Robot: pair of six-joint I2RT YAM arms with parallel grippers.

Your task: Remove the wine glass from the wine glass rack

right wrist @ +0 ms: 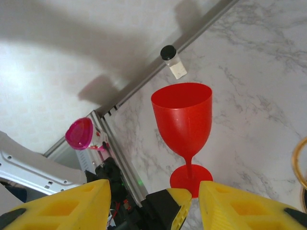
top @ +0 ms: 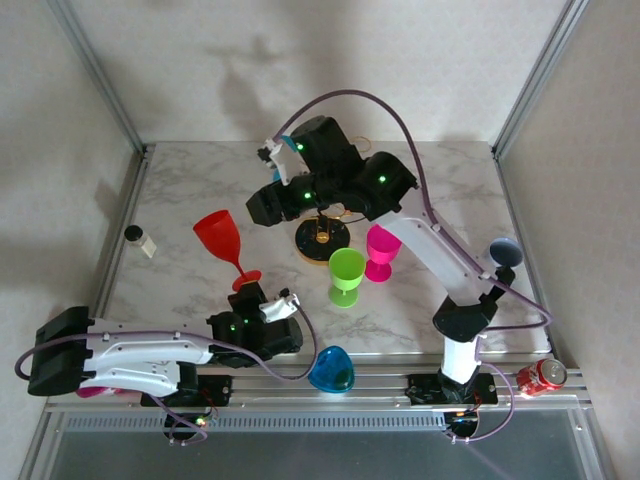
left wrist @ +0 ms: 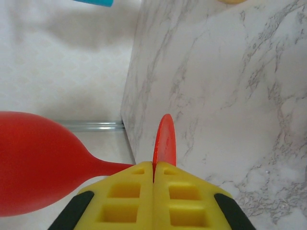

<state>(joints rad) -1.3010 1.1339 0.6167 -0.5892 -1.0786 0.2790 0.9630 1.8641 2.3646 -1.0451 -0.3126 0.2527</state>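
Your left jaws clamp the foot of the red wine glass (top: pixel 220 236) near the table's (top: pixel 190 180) near edge; your right jaws stand apart by the rack (top: pixel 322 234).

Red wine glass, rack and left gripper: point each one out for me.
red wine glass (right wrist: pixel 182 117), right wrist view, on the front of its bowl.
wine glass rack (top: pixel 306 242), top external view, on its round black base.
left gripper (left wrist: pixel 153 167), left wrist view, where its shut fingertips pinch the glass's foot.

Red glass (top: pixel 220 235), green glass (top: pixel 347 270), pink glass (top: pixel 382 245); grey-veined white marble table (top: pixel 180 200).
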